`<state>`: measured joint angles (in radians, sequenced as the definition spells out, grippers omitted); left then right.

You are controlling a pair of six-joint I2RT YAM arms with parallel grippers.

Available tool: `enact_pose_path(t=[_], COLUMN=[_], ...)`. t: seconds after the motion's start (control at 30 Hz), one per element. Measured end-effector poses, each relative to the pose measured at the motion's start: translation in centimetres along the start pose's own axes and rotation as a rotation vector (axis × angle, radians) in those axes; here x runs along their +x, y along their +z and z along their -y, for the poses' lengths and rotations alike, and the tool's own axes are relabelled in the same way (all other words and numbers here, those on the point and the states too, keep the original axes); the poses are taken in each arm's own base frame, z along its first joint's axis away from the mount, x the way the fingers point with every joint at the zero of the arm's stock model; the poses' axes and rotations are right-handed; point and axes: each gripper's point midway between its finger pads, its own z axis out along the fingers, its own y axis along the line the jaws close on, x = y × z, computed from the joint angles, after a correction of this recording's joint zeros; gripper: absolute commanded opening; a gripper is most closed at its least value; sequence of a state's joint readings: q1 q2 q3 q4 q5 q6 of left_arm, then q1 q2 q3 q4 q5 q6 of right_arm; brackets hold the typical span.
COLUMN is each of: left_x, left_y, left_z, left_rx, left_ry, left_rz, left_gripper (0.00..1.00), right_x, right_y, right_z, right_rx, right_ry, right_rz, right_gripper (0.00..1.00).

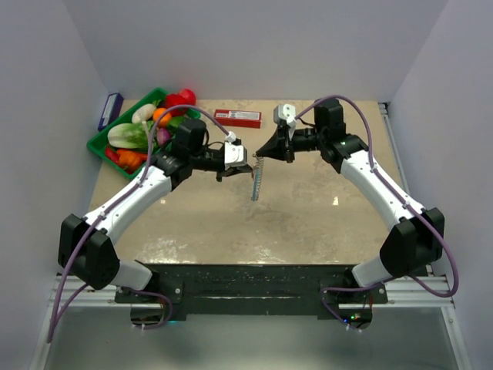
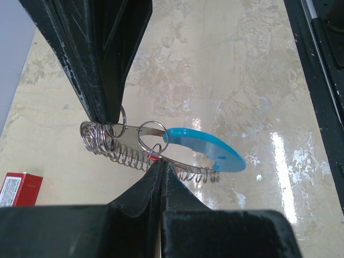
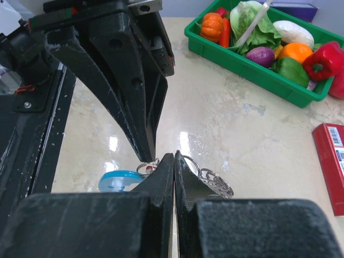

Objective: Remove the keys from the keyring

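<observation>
The keyring (image 1: 256, 183) hangs above the table between my two grippers, drooping below them in the top view. In the left wrist view its bright blue curved section (image 2: 207, 148) joins a thin band fringed with a silvery wire coil and small rings, plus one piece with a red part (image 2: 152, 158). My left gripper (image 2: 160, 164) is shut on the band beside that red piece. My right gripper (image 3: 174, 156) is shut on the silvery wire coil at the loop's other end, and a filigree silver piece (image 3: 216, 183) sticks out beside its fingers. Both grippers' tips nearly touch (image 1: 256, 159).
A green tray (image 1: 98, 146) of toy vegetables stands at the back left, with a dark blue box (image 1: 110, 110) beyond it. A long red box (image 1: 237, 117) lies at the back centre. The black mounting rail (image 1: 246, 281) runs along the near edge.
</observation>
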<state>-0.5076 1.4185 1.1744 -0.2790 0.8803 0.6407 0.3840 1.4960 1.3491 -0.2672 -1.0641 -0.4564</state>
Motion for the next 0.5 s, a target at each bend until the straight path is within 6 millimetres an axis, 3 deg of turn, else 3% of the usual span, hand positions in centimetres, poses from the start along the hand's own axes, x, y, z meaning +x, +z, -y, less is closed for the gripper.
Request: enact_pose_path(t=[0.5], left_x=[-1.3], left_y=[1.3], left_z=[0.7], left_rx=[0.008], left_ry=[0.078], left_rz=[-0.033], left_gripper=[0.18], right_x=[-0.3], right_y=[0.0], right_z=[0.1], right_rx=[0.005], right_ry=[0.023], right_rz=[0.009], right_gripper=[0.00])
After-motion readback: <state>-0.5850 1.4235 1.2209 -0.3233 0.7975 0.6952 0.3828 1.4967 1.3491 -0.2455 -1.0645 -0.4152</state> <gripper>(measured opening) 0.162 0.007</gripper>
